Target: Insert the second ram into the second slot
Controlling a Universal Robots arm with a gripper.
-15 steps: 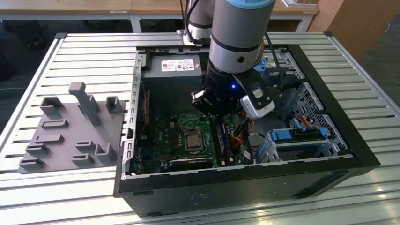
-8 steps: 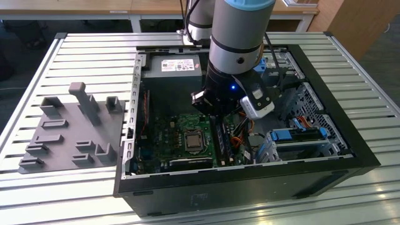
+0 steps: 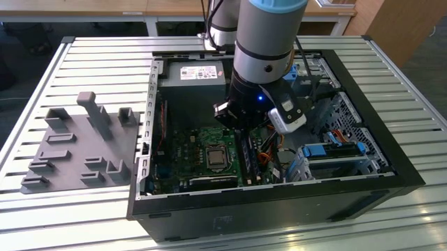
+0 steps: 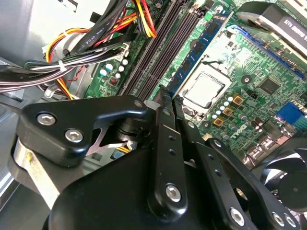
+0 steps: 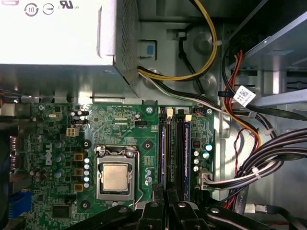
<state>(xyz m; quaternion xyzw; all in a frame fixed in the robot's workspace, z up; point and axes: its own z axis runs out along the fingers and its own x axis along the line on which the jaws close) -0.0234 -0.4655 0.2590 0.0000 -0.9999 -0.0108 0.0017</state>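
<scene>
The desk is a broad top of ribbed aluminium slats. Behind it, on the far side of the room, there is pale wooden furniture. A black computer case lies open on the desk, filling the middle and the exterior view's right. A flat grey fixture plate with upright pegs and blocks sits just beside it on the exterior view's left.

Inside the case, a silver power supply takes the far end. The green motherboard lies nearer, with the processor in its socket. Bundled cables in black, yellow and red run along the side of the board away from the processor.

The grey arm comes down from the far side, nearly upright, with its wrist inside the case over the memory slots. The tool points straight down at the board. In the second wrist view its fingers are drawn together, with the second ram held between them.

The second ram is held on edge above the slots, its dark chips facing the socket. The tips of the tool sit on either side of that stick.
</scene>
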